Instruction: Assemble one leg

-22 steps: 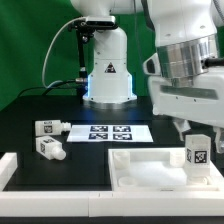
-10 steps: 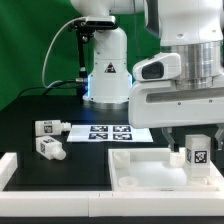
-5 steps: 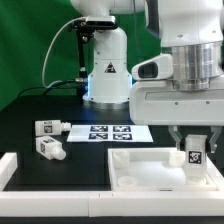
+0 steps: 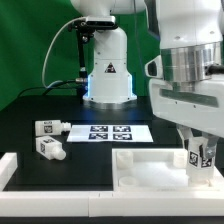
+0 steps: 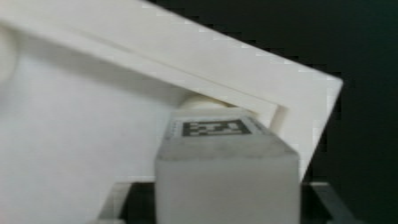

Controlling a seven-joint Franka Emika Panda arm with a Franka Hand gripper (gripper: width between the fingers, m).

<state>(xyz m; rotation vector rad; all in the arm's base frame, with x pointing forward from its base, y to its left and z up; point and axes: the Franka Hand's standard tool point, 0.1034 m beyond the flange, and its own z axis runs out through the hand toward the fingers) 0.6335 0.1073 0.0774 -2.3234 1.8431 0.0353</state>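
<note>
You see the claw (image 4: 203, 165) pinching the upright leg (image 4: 204, 152), the white panel (image 4: 140, 170) directly beneath it, two other legs (image 4: 50, 148) well apart from it.

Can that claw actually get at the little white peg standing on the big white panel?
Yes, it seems so: the claw sits around the leg, and the wrist view shows it snug against both sides, with nothing in between.
</note>
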